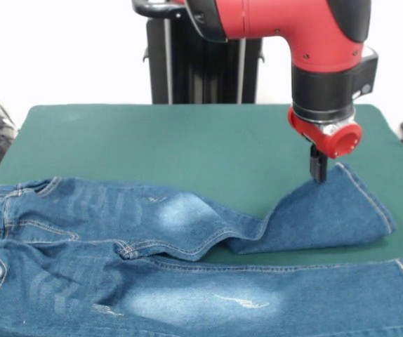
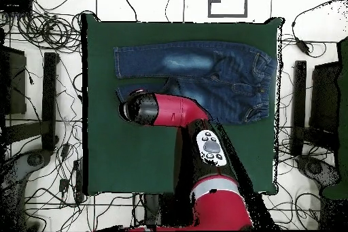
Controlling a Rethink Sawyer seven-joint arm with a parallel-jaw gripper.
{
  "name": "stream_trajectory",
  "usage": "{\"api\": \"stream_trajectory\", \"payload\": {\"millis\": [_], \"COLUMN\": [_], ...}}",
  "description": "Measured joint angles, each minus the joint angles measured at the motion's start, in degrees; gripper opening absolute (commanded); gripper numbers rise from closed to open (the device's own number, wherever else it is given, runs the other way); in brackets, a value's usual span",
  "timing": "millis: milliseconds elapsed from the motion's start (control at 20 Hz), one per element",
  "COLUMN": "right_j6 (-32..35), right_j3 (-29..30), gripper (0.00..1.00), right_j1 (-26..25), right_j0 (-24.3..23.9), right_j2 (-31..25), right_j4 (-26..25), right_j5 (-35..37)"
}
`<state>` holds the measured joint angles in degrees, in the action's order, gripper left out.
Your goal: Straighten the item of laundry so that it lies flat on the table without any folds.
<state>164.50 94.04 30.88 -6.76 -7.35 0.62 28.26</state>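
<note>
On green table (image 1: pixel 187 133), jaws (image 1: pixel 318 171) closed, pinching folded jeans (image 1: pixel 187 239) leg

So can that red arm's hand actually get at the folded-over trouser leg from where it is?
Probably yes. The hand hangs right at the top edge of the folded leg of the jeans, with nothing between them. Whether it touches the cloth is unclear.

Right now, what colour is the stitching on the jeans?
Orange-tan, on the blue denim jeans; clearest in the front view, along the waistband and seams.
</note>
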Motion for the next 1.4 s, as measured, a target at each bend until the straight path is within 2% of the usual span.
{"api": "stream_trajectory", "payload": {"millis": [250, 700, 1400], "right_j6": [0.0, 0.0, 0.0], "right_j3": [1.9, 9.2, 16.3], "gripper": [0.0, 0.0, 0.0], "right_j1": [1.7, 7.6, 11.6], "right_j0": [-0.4, -3.0, -12.1], "right_j2": [0.0, 0.0, -2.2], "right_j4": [0.1, 0.1, -0.1], "right_j5": [0.0, 0.0, 0.0]}}
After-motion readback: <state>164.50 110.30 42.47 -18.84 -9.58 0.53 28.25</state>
